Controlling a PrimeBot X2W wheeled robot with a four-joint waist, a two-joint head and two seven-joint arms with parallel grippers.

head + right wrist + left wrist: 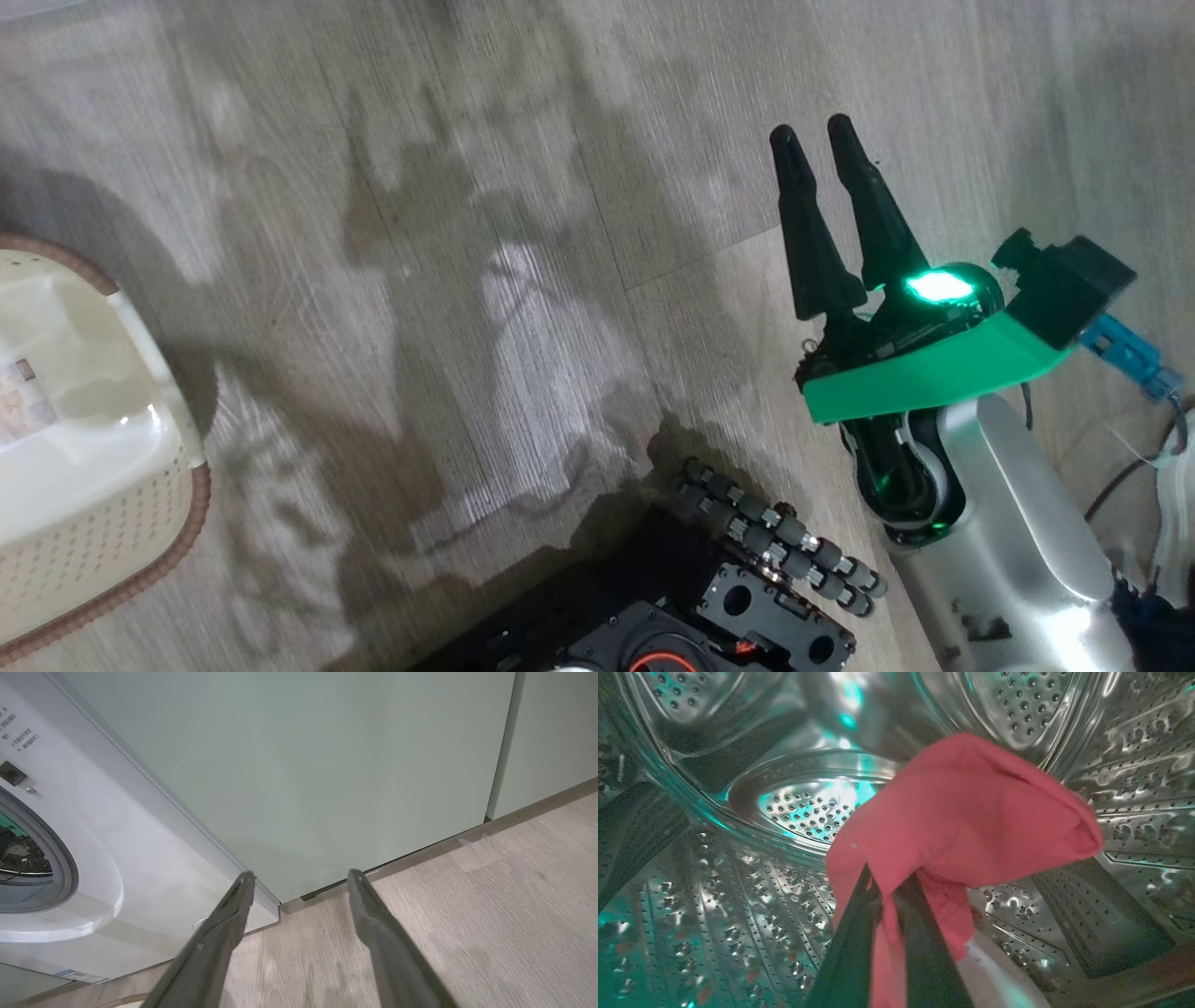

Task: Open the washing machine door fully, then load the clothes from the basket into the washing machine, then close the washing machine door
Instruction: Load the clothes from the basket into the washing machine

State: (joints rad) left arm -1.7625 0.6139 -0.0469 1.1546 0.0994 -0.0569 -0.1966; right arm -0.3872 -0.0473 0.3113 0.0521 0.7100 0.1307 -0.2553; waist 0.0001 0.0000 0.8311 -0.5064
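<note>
Far left in the head view: basket (140, 523) is seen on the wood floor (523, 187), cut off by the frame edge, brown rim and perforated cream wall visible, label sticker (19, 401) on its inner face. The dark robot base (709, 597) is seen bottom centre. Left gripper (889, 882) is placed inside the steel drum (808, 807) of the washing machine (140, 858); its fingers are nearly closed and clamped on the red garment (966, 821), which is bunched over the fingertips and hangs down between them, clear of the perforated drum wall behind. A pale patch below the cloth can't be identified. In the right wrist view the machine's white front is seen at left, with the grey gasket (70, 868) at the frame edge and a blue sticker (79, 976) low down. Right gripper (301, 876) is held over the floor just right of the machine, fingers spread wide, nothing gripped; it is also seen at right in the head view (811, 131). A pale green cabinet panel (327, 765) is seen behind it, touching the machine's side.
</note>
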